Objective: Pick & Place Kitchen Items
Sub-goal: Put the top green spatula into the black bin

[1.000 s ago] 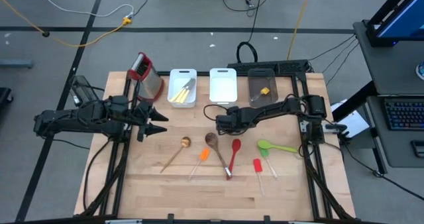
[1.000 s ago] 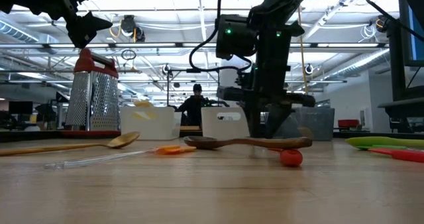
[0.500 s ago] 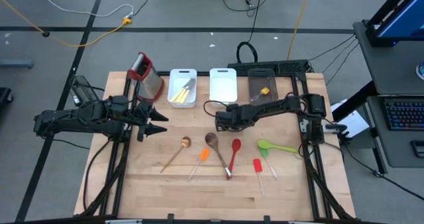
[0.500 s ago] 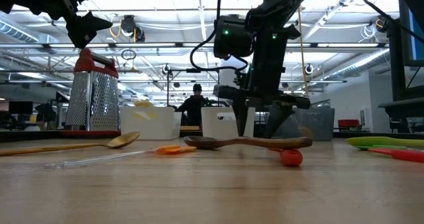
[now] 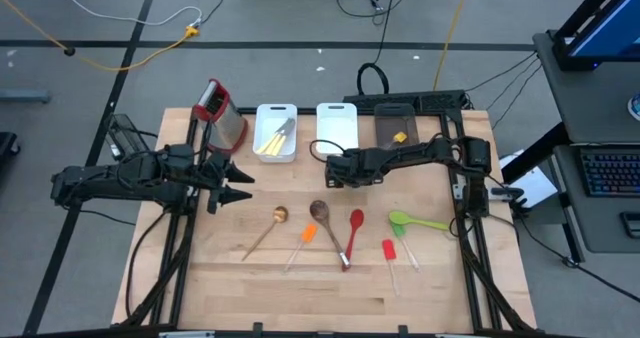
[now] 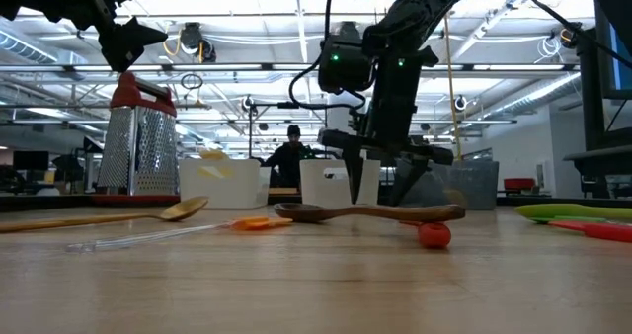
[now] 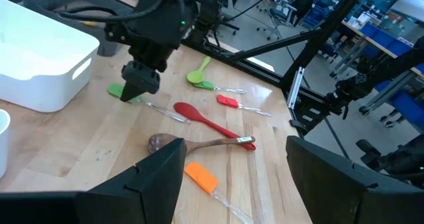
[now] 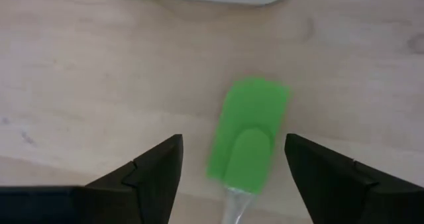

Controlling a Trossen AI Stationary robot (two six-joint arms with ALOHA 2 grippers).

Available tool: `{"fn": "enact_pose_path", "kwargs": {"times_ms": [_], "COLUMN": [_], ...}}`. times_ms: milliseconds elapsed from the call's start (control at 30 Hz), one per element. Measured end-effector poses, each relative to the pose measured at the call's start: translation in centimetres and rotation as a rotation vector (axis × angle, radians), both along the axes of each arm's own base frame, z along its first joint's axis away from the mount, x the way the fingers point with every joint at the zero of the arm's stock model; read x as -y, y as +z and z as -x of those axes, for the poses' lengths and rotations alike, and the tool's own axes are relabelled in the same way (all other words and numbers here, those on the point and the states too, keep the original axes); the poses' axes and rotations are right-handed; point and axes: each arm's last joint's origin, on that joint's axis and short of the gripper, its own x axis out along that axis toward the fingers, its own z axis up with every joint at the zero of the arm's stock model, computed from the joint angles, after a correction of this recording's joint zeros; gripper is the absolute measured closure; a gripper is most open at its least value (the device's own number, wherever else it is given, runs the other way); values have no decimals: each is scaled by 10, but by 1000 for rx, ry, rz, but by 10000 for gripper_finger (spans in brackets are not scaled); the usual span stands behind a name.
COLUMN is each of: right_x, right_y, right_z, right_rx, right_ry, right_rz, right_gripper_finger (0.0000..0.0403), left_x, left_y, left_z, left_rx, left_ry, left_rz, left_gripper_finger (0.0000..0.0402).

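We see the right gripper [image 8: 232, 168] above the bench [image 5: 330, 278], fingers spread, nothing held, with a green spatula [image 8: 247, 139] lying beneath them, near the middle white bin [image 5: 337, 128]. The left gripper [image 5: 240, 185] waits by the grater [image 5: 222, 114], fingers spread, empty.

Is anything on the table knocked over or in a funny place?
Nothing is knocked over or broken. One thing sits apart: a green spatula lies alone on the wood by the white bin, right under the open right gripper. The other spoons and spatulas lie farther out on the table.
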Motion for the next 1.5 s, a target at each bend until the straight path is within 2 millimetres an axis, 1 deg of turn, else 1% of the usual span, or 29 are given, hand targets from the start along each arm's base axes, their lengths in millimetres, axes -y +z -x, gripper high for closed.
{"fn": "enact_pose_path", "kwargs": {"times_ms": [133,200,267,400,500,633,733,933,1000,1100,1267,1400,1500], "right_x": [6,5,3,-2,-4,-4,-6,-8,-9,-10,-10,-10,-10], "right_y": [-14,-27,-39,-46,-47,-47,-48,-55,-57,-59,-59,-56,-50], "right_z": [-3,-5,-3,4,5,5,5,13,15,17,17,18,18], "right_rx": [-24,-53,-111,-208,-224,-213,-216,-237,-236,-236,-237,-232,-209], "right_ry": [25,37,34,25,26,25,26,17,19,7,7,25,23], "right_rz": [-30,-48,-74,-92,-88,-98,-98,-98,-95,-86,-80,-64,-48], "right_gripper_finger": [148,152,156,165,178,210,243,323,341,357,371,378,383], "left_x": [0,0,0,0,0,0,0,0,0,0,0,0,0], "left_y": [0,0,0,0,0,0,0,0,0,0,0,0,0], "left_z": [0,0,0,0,0,0,0,0,0,0,0,0,0], "left_rx": [0,1,0,0,1,1,0,-2,-2,-2,-3,-3,-3], "left_ry": [0,0,0,1,1,1,2,6,7,7,7,7,7], "left_rz": [0,0,0,1,1,1,4,19,21,21,24,25,25], "left_gripper_finger": [133,133,133,133,133,133,133,133,133,133,133,133,133]}}
